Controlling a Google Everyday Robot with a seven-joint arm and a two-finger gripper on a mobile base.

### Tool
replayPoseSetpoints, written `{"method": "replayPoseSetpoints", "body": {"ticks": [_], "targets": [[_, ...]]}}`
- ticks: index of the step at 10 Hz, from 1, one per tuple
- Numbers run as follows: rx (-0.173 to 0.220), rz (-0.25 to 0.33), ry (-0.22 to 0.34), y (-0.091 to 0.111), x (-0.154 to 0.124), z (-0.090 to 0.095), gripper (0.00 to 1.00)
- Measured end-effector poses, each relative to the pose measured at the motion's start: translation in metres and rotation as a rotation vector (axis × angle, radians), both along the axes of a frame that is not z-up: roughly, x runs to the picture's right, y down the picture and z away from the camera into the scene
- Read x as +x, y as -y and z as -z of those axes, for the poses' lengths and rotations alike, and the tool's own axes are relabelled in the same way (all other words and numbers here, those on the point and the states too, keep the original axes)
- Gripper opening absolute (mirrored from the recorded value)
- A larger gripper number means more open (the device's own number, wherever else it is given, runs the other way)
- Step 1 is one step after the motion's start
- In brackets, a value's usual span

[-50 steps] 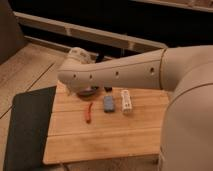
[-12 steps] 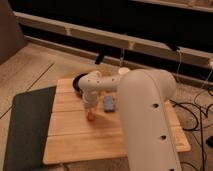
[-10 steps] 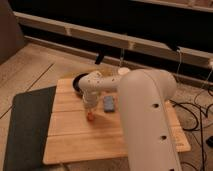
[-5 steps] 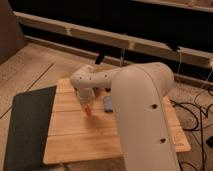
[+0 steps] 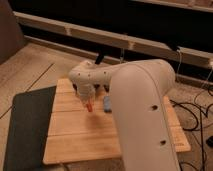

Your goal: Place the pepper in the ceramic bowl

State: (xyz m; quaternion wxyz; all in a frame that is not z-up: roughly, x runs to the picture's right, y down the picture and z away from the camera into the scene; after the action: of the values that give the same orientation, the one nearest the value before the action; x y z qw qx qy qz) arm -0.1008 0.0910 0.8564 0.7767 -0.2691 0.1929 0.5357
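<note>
My gripper [image 5: 88, 101] hangs below the white wrist over the back middle of the wooden board [image 5: 80, 137]. It is shut on the small red-orange pepper [image 5: 89, 107], which sticks out below it, just above the board. The dark ceramic bowl is almost wholly hidden behind the wrist. Only dark slivers show at the wrist's left and right edges, just behind the pepper.
A blue block [image 5: 107, 103] lies on the board right of the pepper. My large white arm [image 5: 145, 115] covers the board's right half. A dark mat [image 5: 25, 125] lies left of the board. Cables [image 5: 196, 107] lie on the floor at the right.
The wrist has risen over the last second. The pepper has moved with it, up off the board.
</note>
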Motion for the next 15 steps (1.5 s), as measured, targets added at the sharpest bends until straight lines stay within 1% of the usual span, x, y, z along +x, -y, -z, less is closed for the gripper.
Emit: {"method": "replayPoseSetpoints", "body": {"ticks": [3, 4, 5, 6, 7, 8, 10, 12, 14, 15], "targets": [[0.000, -0.001, -0.006, 0.002, 0.002, -0.001, 0.00], [0.012, 0.006, -0.027, 0.013, 0.009, -0.003, 0.00], [0.046, 0.038, -0.055, 0.037, 0.021, -0.006, 0.00], [0.063, 0.057, -0.064, 0.050, 0.024, -0.006, 0.00], [0.088, 0.084, -0.074, 0.066, 0.025, -0.006, 0.00], [0.120, 0.117, -0.069, 0.084, 0.022, -0.007, 0.00], [0.154, 0.150, -0.035, 0.101, 0.014, -0.015, 0.00], [0.181, 0.175, 0.015, 0.114, 0.009, -0.031, 0.00], [0.206, 0.199, 0.070, 0.124, 0.006, -0.045, 0.00], [0.223, 0.219, 0.116, 0.130, 0.005, -0.055, 0.00]]}}
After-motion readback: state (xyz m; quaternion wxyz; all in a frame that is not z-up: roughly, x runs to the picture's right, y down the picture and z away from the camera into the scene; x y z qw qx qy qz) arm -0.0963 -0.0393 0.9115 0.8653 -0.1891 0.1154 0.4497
